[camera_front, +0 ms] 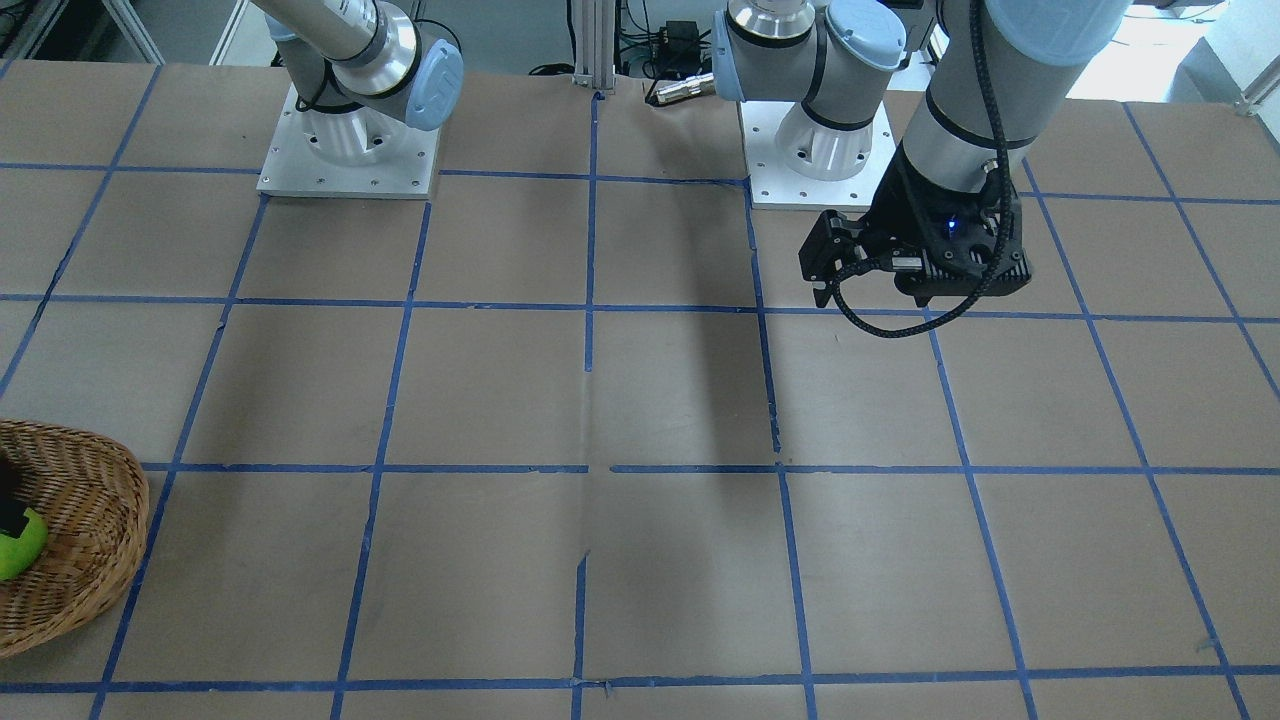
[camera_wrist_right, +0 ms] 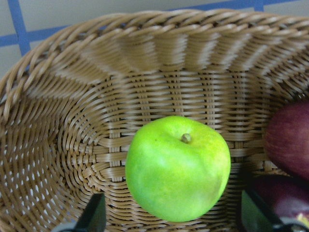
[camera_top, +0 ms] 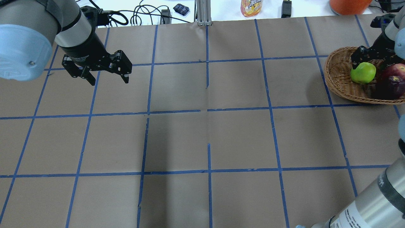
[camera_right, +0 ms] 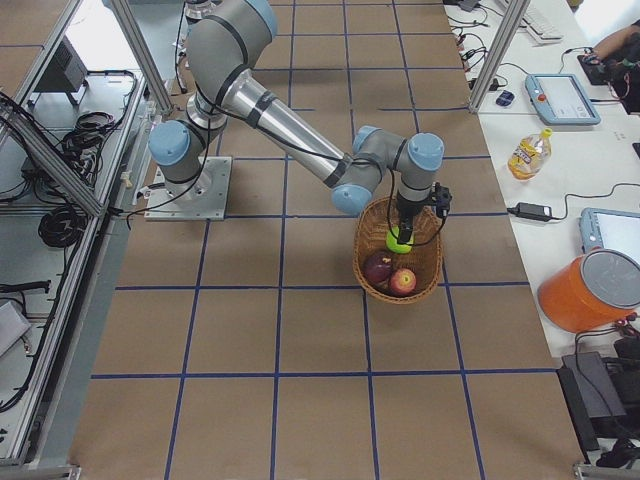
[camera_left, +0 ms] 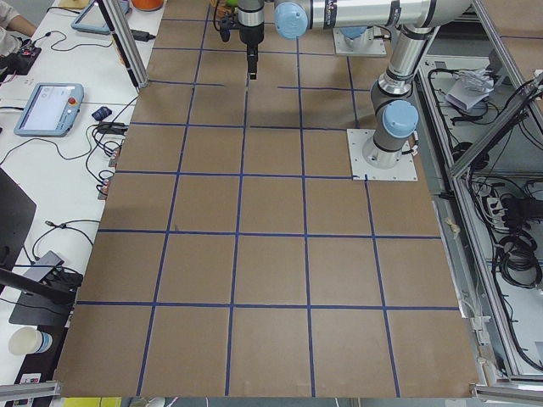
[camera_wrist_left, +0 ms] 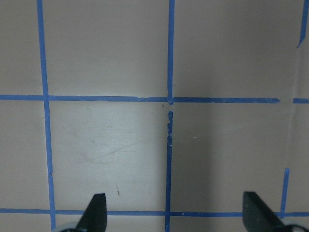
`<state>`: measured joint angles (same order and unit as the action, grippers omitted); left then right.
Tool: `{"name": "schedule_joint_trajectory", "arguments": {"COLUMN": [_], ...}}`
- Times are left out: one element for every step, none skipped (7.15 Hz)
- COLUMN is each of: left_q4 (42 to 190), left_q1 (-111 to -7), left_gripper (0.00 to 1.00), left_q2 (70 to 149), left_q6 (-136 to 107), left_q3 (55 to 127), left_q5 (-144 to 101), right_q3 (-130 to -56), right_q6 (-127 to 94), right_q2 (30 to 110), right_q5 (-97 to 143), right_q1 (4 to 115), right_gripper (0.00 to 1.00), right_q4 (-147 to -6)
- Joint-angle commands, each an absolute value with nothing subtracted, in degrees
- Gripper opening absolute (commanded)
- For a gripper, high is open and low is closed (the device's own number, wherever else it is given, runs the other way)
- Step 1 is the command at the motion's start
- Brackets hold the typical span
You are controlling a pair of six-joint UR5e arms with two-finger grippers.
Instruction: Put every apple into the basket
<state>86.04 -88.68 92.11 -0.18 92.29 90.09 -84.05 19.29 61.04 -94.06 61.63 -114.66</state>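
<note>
The wicker basket (camera_top: 338, 72) stands at the table's far right; it also shows in the front view (camera_front: 90, 520) and the right view (camera_right: 432, 270). The lime green apple (camera_top: 363, 72) lies in it, next to the red apple (camera_top: 397, 70) and the dark maroon apple (camera_top: 390, 85). My right gripper (camera_top: 364, 63) hangs just over the green apple (camera_wrist_right: 177, 169). Its fingers (camera_wrist_right: 96, 215) stand wide on either side of the apple without touching it, so it is open. My left gripper (camera_top: 109, 81) is open and empty above bare table at the far left (camera_wrist_left: 176, 215).
Blue tape lines divide the brown table into squares. An orange bucket (camera_top: 349, 4) and a juice bottle (camera_top: 251, 8) stand beyond the table's far edge. The arm bases (camera_front: 348, 150) are bolted near the robot's side.
</note>
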Motion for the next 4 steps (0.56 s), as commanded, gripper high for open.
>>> {"name": "schedule_joint_trajectory", "arguments": {"left_q4": [86.0,86.0,86.0,86.0], "left_q1": [-88.7,-88.7,-88.6,-88.6], "left_gripper": [1.00,1.00,1.00,1.00], "left_q2": [92.1,92.1,92.1,92.1], "left_q6": [-0.2,-0.2,-0.2,-0.1], "left_q3": [92.3,92.3,92.3,92.3], "left_q5": [90.1,90.1,90.0,90.1], "right_q3": [-83.1,-83.1,-83.5,-84.1], "right_q6": [18.2,10.9,6.9,6.3], "right_q2": [70.3,75.1,79.3,83.2], "right_q5": [-94.5,-91.5,-90.7,-90.8], "right_q1": [62.2,63.8,67.1,71.2], "right_gripper": [1.00,1.00,1.00,1.00], "right_q4": [-100.0,-93.1,-89.9,-89.3]}}
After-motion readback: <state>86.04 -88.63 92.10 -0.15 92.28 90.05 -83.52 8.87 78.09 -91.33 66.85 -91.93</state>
